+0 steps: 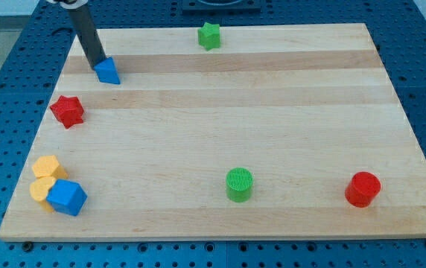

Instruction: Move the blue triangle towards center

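The blue triangle (109,71) lies near the view's top left corner of the wooden board (220,141). My tip (96,64) is the lower end of the dark rod and sits right at the triangle's upper left side, touching or almost touching it. The rod rises from there toward the view's top left.
A red star (67,111) lies below the triangle at the left edge. Two yellow blocks (46,179) and a blue cube (68,197) cluster at the bottom left. A green star (209,35) is at the top, a green cylinder (239,184) and a red cylinder (363,188) toward the bottom.
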